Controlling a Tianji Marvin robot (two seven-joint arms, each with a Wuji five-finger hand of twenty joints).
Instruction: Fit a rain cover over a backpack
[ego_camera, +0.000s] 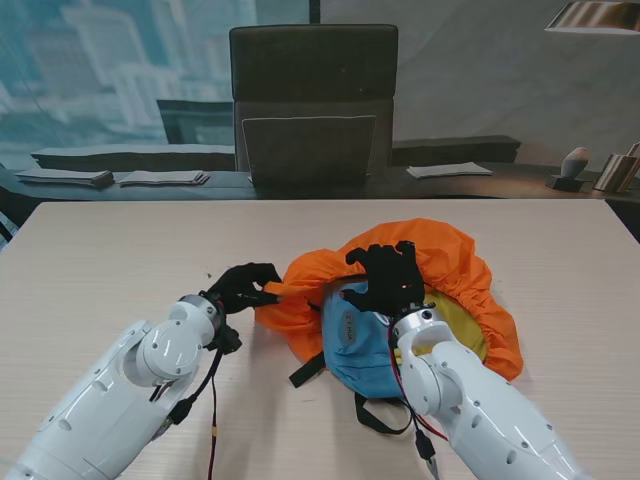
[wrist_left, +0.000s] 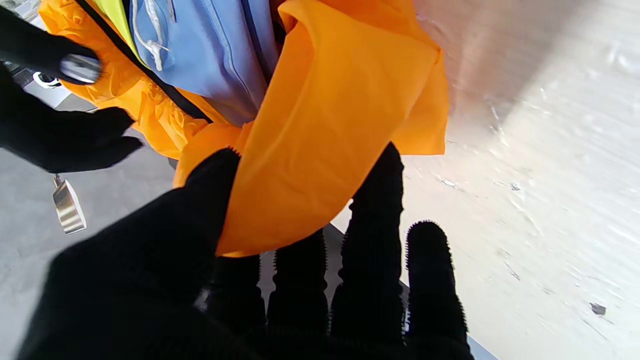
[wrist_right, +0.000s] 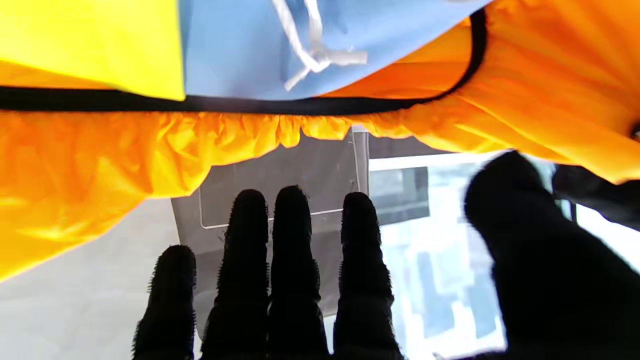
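A blue and yellow backpack (ego_camera: 362, 345) lies on the table, partly wrapped by an orange rain cover (ego_camera: 450, 265) with a black elastic hem (wrist_right: 250, 105). My left hand (ego_camera: 243, 287) pinches the cover's left flap (wrist_left: 320, 150) between thumb and fingers. My right hand (ego_camera: 385, 278) hovers over the backpack's middle with its fingers (wrist_right: 292, 260) spread and nothing in them. The blue fabric (wrist_left: 215, 50) and a white cord (wrist_right: 310, 55) show in both wrist views.
The backpack's black straps (ego_camera: 375, 415) trail on the table toward me. A dark chair (ego_camera: 313, 105) stands behind the table's far edge, with papers (ego_camera: 160, 178) and small items on a counter behind it. Bare tabletop (ego_camera: 120, 250) lies to the left.
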